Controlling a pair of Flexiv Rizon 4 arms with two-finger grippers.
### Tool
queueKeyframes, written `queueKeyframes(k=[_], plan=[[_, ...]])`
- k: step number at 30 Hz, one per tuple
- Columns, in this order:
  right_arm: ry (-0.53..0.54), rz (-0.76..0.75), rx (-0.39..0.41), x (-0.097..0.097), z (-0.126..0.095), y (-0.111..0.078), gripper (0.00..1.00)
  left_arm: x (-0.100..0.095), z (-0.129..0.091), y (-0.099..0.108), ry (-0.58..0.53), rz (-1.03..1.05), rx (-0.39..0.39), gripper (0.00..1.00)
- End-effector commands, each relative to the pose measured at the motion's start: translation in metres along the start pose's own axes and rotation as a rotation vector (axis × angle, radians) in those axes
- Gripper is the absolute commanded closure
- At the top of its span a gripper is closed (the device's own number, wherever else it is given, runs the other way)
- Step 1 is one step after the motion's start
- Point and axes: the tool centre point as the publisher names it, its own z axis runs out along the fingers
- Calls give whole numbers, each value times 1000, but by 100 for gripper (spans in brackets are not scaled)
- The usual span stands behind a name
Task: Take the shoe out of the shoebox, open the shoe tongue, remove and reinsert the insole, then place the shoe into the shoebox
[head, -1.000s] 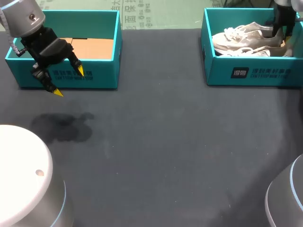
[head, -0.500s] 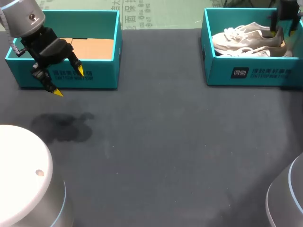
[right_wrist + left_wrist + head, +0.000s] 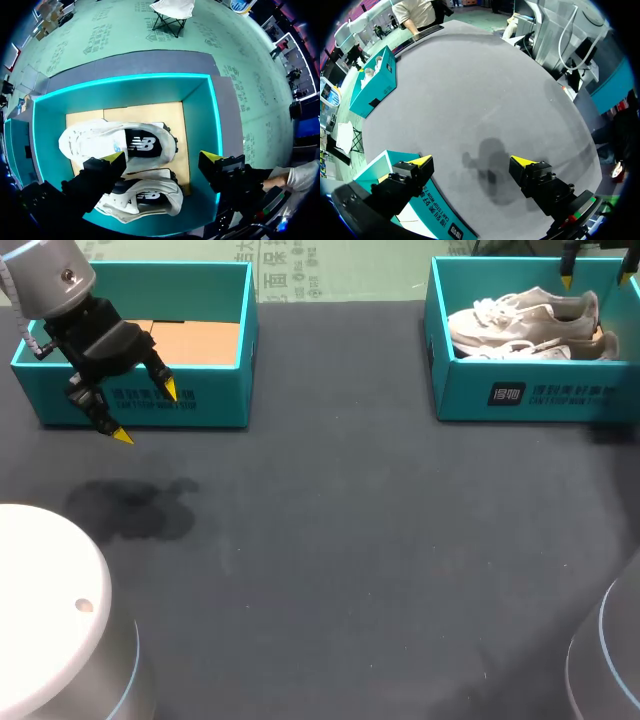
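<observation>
Both grippers sit spread and hold nothing: our right gripper (image 3: 162, 165) hovers over the shoebox (image 3: 200, 120), two shoes (image 3: 120, 142) lying inside under it. Left gripper (image 3: 470, 167) hangs beside the other box (image 3: 215, 405). Could be pre-pickup or just-placed, honestly.

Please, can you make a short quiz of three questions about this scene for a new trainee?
1. True or false: the right gripper is shut on a shoe.
2. How many shoes lie in the right shoebox?
3. The left gripper hangs near: A) the left shoebox, B) the shoes, C) the table's middle.

Key: 1 false; 2 two; 3 A.
</observation>
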Motion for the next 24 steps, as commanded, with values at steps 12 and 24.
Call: queueKeyframes(k=[12, 24], plan=[[16, -38, -18, 32, -77, -72, 0, 1, 0, 0, 0, 0, -3, 0], [18, -57, -25, 55, -96, -134, 0, 1, 0, 0, 0, 0, -3, 0]])
